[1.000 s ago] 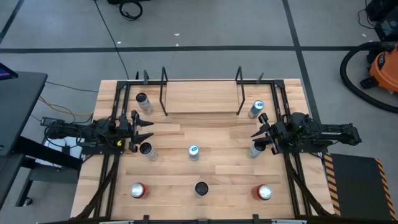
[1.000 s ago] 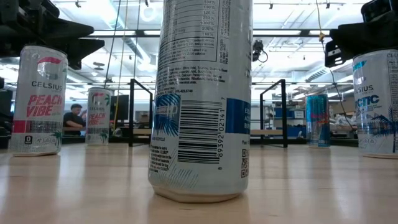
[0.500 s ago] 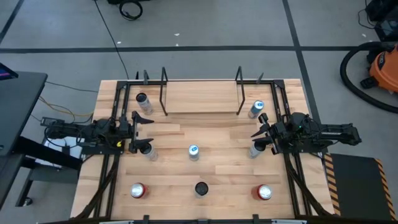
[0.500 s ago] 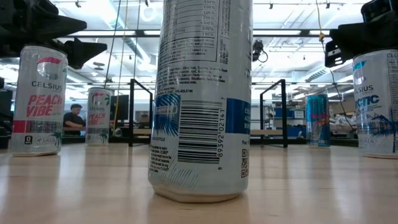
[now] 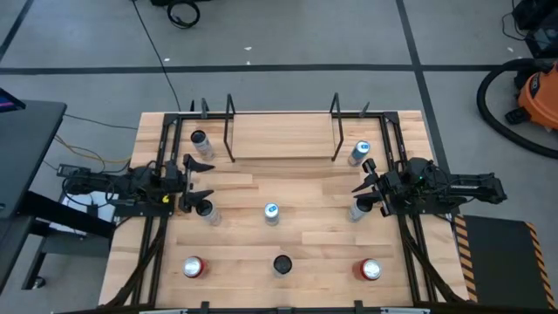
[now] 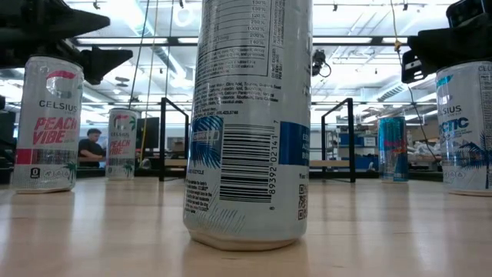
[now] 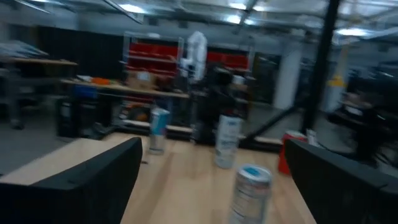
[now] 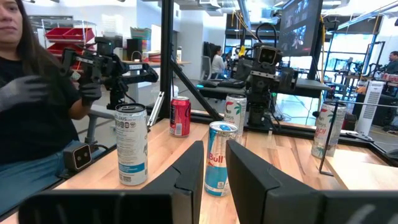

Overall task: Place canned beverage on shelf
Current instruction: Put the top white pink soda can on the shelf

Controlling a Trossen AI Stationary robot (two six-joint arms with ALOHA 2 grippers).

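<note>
Several beverage cans stand upright on the wooden table. The shelf (image 5: 283,137), a light board with black posts, stands at the far middle. My left gripper (image 5: 198,180) hovers open at the left, its fingers wide apart in the left wrist view (image 7: 212,149). Its near finger hangs just above a pink-lettered can (image 5: 207,210) (image 6: 46,123). My right gripper (image 5: 359,185) is slightly open at the right, above another can (image 5: 359,209) (image 6: 465,127). A blue-topped can (image 5: 271,212) stands at mid-table.
More cans stand at the far left (image 5: 200,139), far right (image 5: 360,153), and along the near edge: red (image 5: 193,267), dark-topped (image 5: 282,263), red (image 5: 370,270). Black frame rods run along both table sides. A person (image 8: 31,93) sits beyond the table.
My left gripper has opened wide: its two fingers, about half open a second ago, now stand far apart. It stays in place above the pink-lettered can. No can has moved.
</note>
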